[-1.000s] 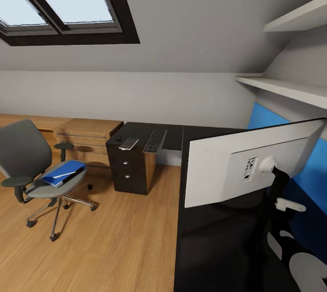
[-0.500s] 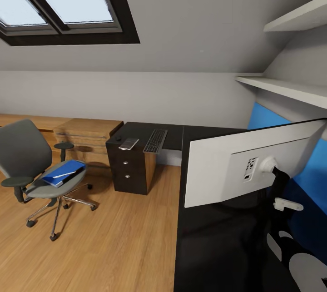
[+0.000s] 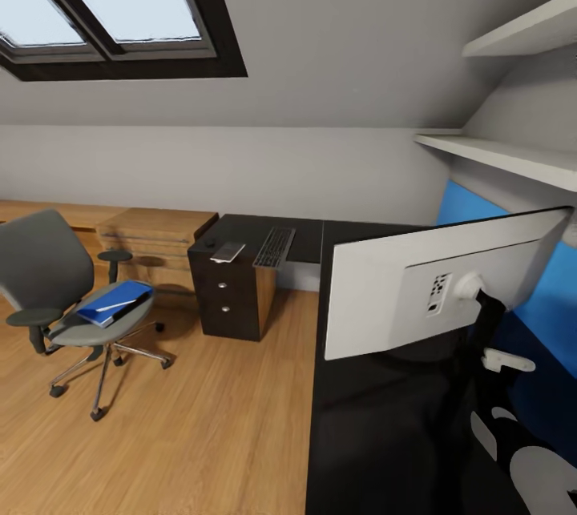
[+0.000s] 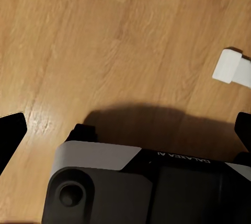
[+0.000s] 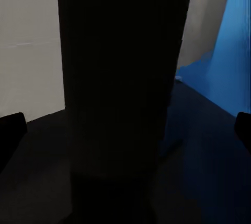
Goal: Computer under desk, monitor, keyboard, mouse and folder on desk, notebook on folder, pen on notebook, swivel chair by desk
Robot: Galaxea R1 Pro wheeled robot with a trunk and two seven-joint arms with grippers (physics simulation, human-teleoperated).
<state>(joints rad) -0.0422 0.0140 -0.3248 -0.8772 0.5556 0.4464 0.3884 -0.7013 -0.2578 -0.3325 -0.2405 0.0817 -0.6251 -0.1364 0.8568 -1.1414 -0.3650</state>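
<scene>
The monitor (image 3: pixel 433 291) stands on the near right desk (image 3: pixel 377 427), white back showing. Right hand (image 5: pixel 125 125) spans its black stand, open. Left hand (image 4: pixel 125 130) open, empty.

desk (image 3: pixel 377 427) | on it: monitor (image 3: pixel 417 291), keyboard (image 3: pixel 274 247), notebook (image 3: pixel 227 252)

Upside-down white lettering, seemingly "GALAXEA", runs along the robot's dark base (image 4: pixel 172 182) in the left wrist view.

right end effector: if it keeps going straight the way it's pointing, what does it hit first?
Most likely the monitor's black stand, the dark column dead ahead in the right wrist view between the open fingertips. It looks close, though the depth is unclear. The desk lies below that line.
</scene>
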